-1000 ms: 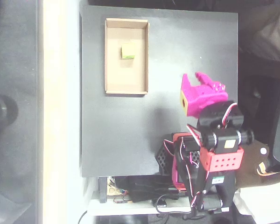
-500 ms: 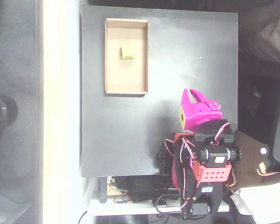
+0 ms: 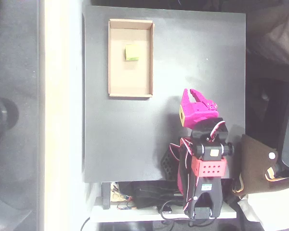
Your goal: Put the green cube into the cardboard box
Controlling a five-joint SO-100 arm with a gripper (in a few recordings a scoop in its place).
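In the overhead view the green cube (image 3: 131, 52) lies inside the cardboard box (image 3: 113, 91), on its floor in the upper half. The box sits at the upper left of the black board. My magenta gripper (image 3: 191, 93) hovers low over the board's right side, well below and to the right of the box. Its fingertips point up the picture and sit close together with nothing between them. The arm is folded back over its red base at the bottom edge.
The black board (image 3: 135, 144) has open room between the box and my arm. A pale strip runs along the board's left edge. Cables and a black bracket (image 3: 167, 163) crowd the bottom edge by the arm's base. A brown flat piece (image 3: 257, 163) lies at right.
The gripper has pulled back down and left toward the arm's base, and the arm has folded in. The cube stays at rest in the box.
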